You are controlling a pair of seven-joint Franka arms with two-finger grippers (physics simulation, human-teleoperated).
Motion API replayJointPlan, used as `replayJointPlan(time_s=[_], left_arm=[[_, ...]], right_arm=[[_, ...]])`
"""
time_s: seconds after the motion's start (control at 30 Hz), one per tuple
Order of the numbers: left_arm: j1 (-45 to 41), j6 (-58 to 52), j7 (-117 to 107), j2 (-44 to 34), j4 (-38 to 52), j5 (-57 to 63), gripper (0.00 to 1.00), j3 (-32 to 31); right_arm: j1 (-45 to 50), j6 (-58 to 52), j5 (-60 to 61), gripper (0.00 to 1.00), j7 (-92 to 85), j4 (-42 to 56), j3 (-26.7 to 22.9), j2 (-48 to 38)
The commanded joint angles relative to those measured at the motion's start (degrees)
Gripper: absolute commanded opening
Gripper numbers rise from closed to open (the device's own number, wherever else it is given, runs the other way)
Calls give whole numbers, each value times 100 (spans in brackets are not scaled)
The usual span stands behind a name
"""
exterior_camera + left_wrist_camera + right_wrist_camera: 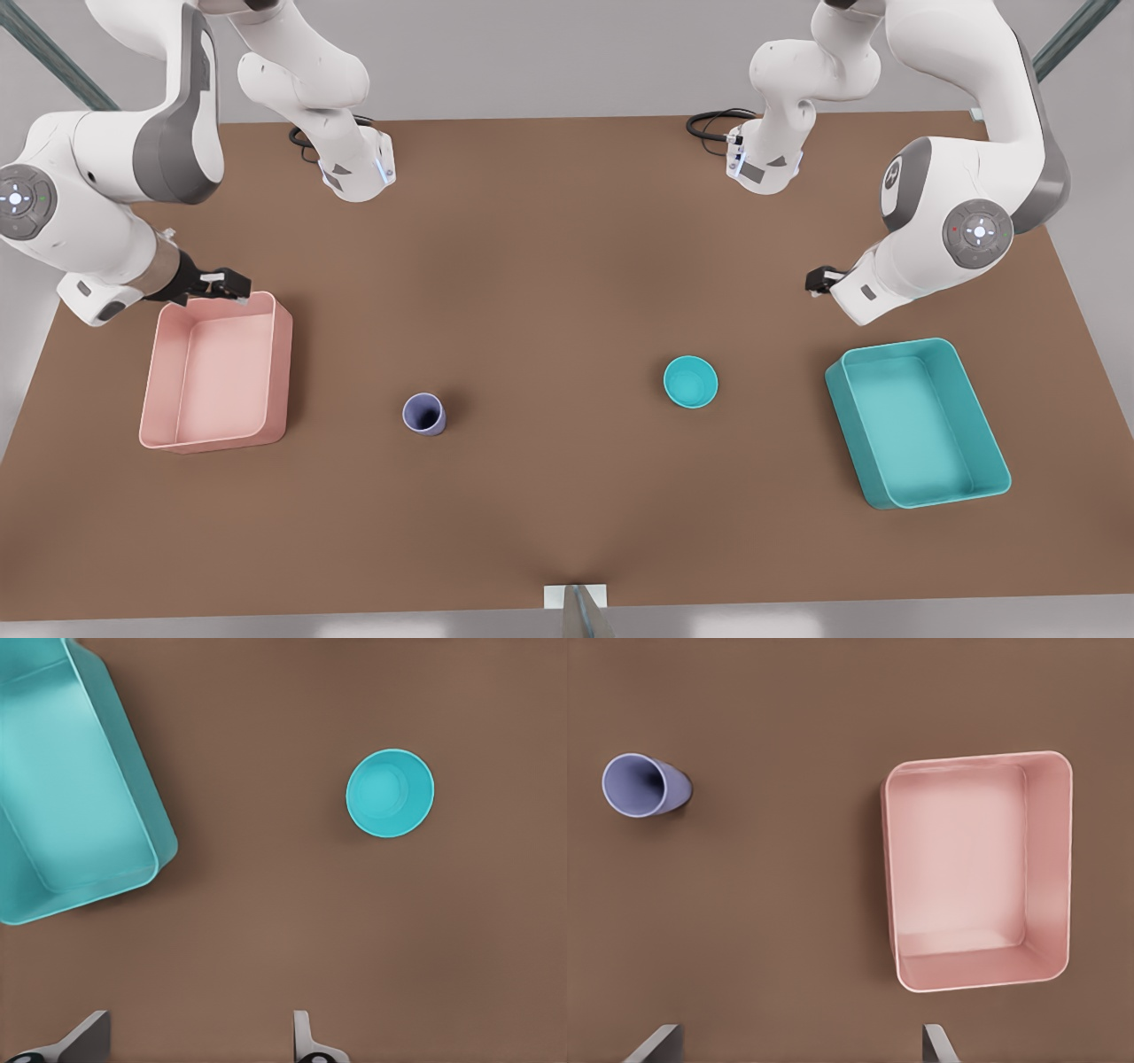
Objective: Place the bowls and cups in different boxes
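Left gripper [817, 282] held above the table [549, 292] near the teal box [917, 424], fingers spread, nothing between them; right gripper [229, 285] held over the far edge of the pink box [217, 372], fingers likewise spread and empty. Bowl [690, 381] upright on the table between cup [424, 414] and teal box; cup upright, well apart from the pink box; both boxes empty

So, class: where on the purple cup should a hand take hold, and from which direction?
The cup stands upright, mouth open upward, alone on the table. Probably best to come straight down and pinch its rim, one finger inside, or straddle the narrow body. The right hand, open, is nearer.
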Motion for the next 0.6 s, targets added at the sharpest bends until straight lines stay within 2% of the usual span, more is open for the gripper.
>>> replayJointPlan(time_s=[0.0,0.03,0.07,0.1,0.13,0.17,0.2,0.27,0.33,0.43,0.5,0.57], left_arm=[[0,22,68,4,2,3,100,-1],[0,31,59,4,2,3,100,-1],[-17,197,-11,310,37,-136,100,8],[-176,1146,-309,934,125,-435,100,8],[-211,1647,-459,1435,161,-673,100,8],[-255,1929,-477,1603,161,-831,100,8],[-281,1964,-644,1726,178,-823,100,-1],[-237,2228,-784,2851,1109,-1016,100,-45],[-158,3316,-732,3272,1040,-1384,100,-62],[-167,4100,-372,3414,469,-1543,100,-176],[-185,4048,6,3414,135,-1543,100,-256],[-185,3503,15,3387,-15,-1535,100,-317]], right_arm=[[10,69,11,100,-49,10,1,4],[19,43,2,100,-23,54,1,91],[28,78,81,100,3,378,10,547],[177,166,134,100,-40,1107,37,1277],[388,218,55,100,-14,1697,28,1831],[511,551,-7,100,21,1970,28,2262],[546,1254,-7,100,21,1970,37,2622],[608,2028,28,100,442,1944,37,3124],[783,2380,-7,100,601,1856,37,3370],[863,2872,81,100,909,1751,45,3669],[1012,3408,64,100,1023,1241,37,3625],[1021,3444,72,100,1076,1030,37,3572]])
